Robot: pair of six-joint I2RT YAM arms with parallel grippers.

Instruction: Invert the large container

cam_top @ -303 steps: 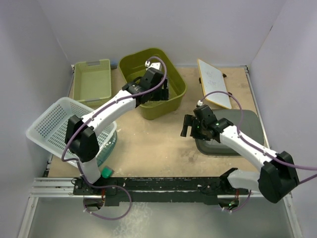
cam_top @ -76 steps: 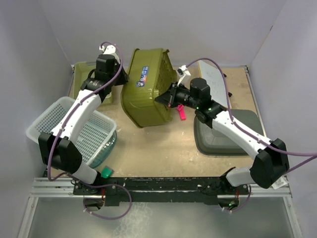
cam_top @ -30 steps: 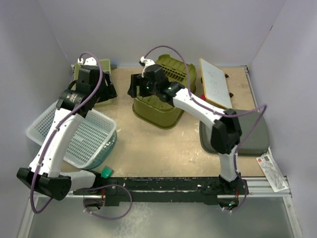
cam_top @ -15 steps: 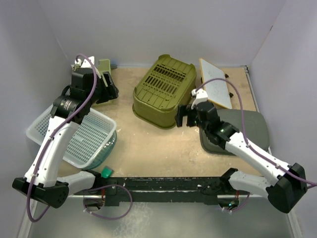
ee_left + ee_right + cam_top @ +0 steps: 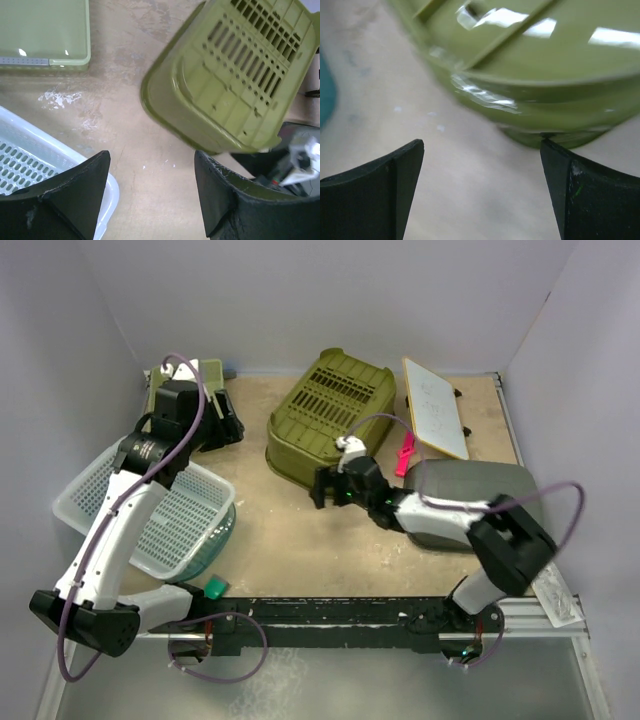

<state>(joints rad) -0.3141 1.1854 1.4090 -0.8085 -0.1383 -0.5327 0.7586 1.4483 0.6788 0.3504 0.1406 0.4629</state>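
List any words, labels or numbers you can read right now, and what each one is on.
No text can be read in any view.
White board: faint marks, too small to read.
Paper slip at the near right corner: some print, too blurred to read.
Large olive container, lying upside down: no label shows on its slotted base or sides.

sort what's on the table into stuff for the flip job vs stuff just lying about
For the job:
- large olive container, already bottom-up on the table
- left gripper and right gripper, both open and holding nothing

Just lying about:
- small green bin
- white basket
- whiteboard
- grey tray
- pink item
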